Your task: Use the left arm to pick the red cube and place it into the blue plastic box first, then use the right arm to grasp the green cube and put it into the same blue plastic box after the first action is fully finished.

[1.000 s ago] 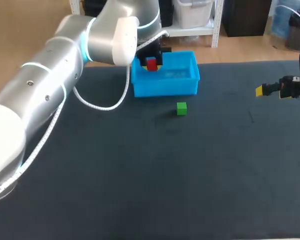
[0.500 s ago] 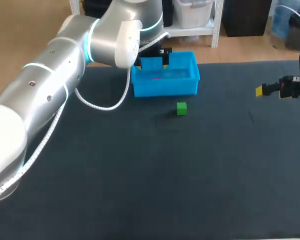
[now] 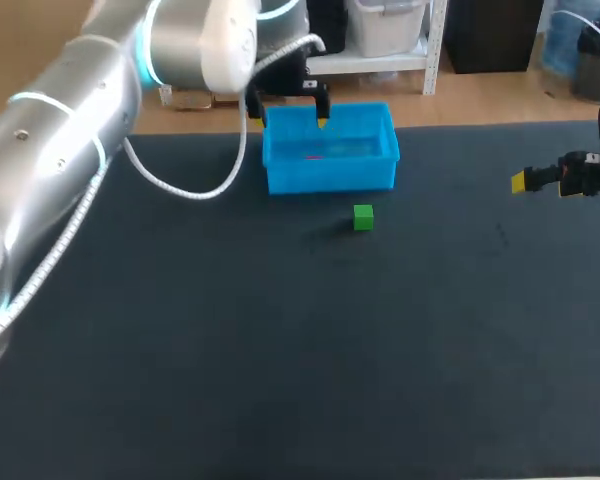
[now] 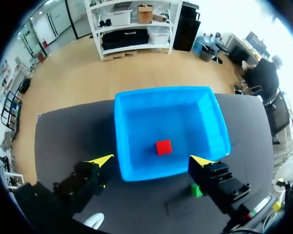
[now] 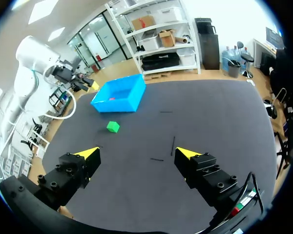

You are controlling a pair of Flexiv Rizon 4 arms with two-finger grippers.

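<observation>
1. Found red cube (image 4: 163, 147) lying loose on the floor of the blue plastic box (image 4: 136, 168), near its middle, touching no wall.
2. Logged left gripper (image 4: 154, 161) above the box's near rim: jaws wide, nothing between them, cube clear of both fingers. Judge first placement done.
3. Spotted green cube (image 3: 363, 217) on the table just in front of the box's front wall, near it but not touching.
4. Logged right gripper (image 5: 136, 152) over the table's right side: jaws wide, empty, well apart from the green cube.
5. Key relation for the coming reach: from the right wrist view, green cube (image 5: 113, 127) far ahead of the jaws and off toward the robot's left, with the box just beyond it on much the same line.
6. No long axis to favour on a cube; cannot tell how its faces sit against the finger line from here.
7. Noted left gripper far nearer the green cube, yet task assigns it to the right. Reckon left arm wants clearing from the box.
</observation>
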